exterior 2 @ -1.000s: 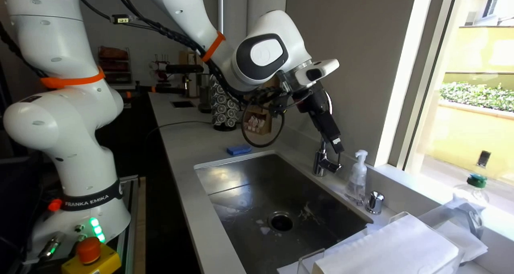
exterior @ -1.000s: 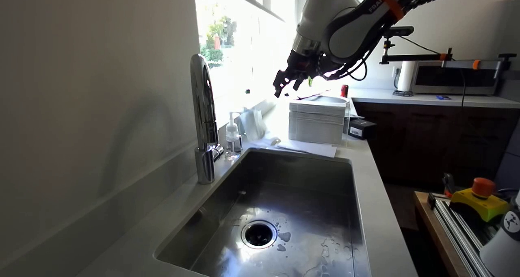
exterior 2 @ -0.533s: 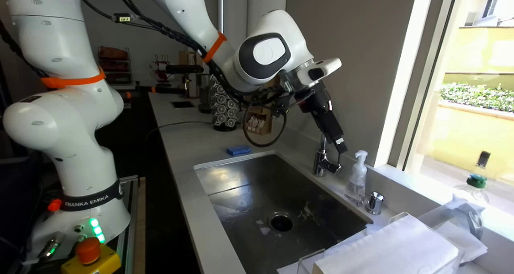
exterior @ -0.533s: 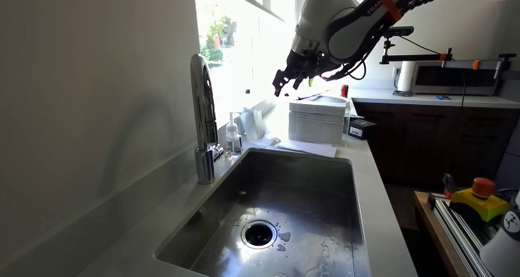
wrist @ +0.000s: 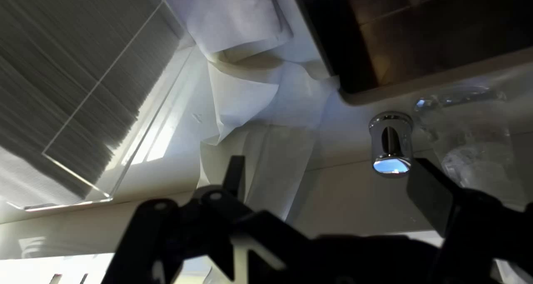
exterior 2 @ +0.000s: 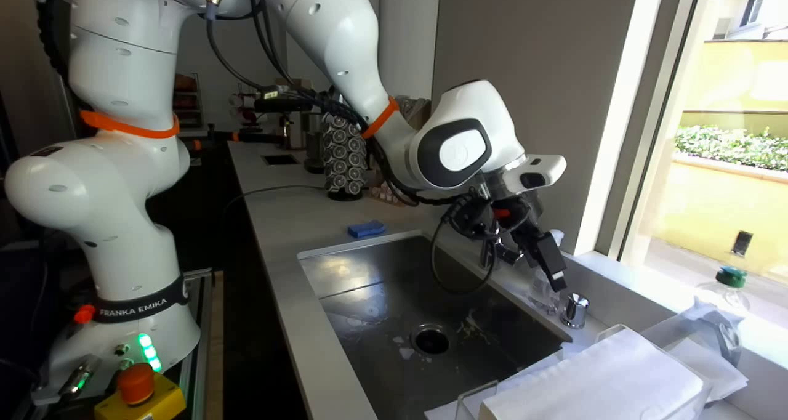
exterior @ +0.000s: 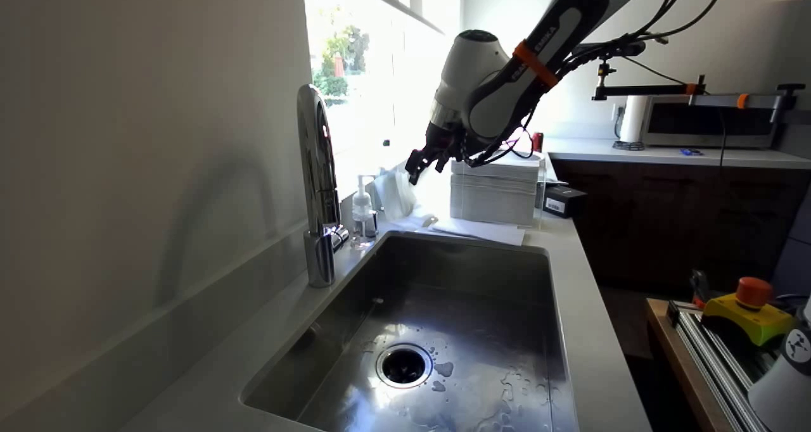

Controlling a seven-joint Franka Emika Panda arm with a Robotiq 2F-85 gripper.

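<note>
Black fingers (wrist: pixel 431 196) stand wide apart, partly hiding the clear pump bottle (exterior 2: pixel 542 294) in an exterior view

Dropping Lower

The white jointed robot arm (exterior 2: pixel 458 152) is bending lower than earlier, bringing its black two-fingered gripper (exterior 2: pixel 557 282) down in both exterior views. In an exterior view the gripper is now covering part of the clear plastic soap pump bottle (exterior 2: pixel 543 294), and the thin black cable loop (exterior 2: pixel 457 292) is showing against the grey steel sink (exterior 2: pixel 406 278).
</note>
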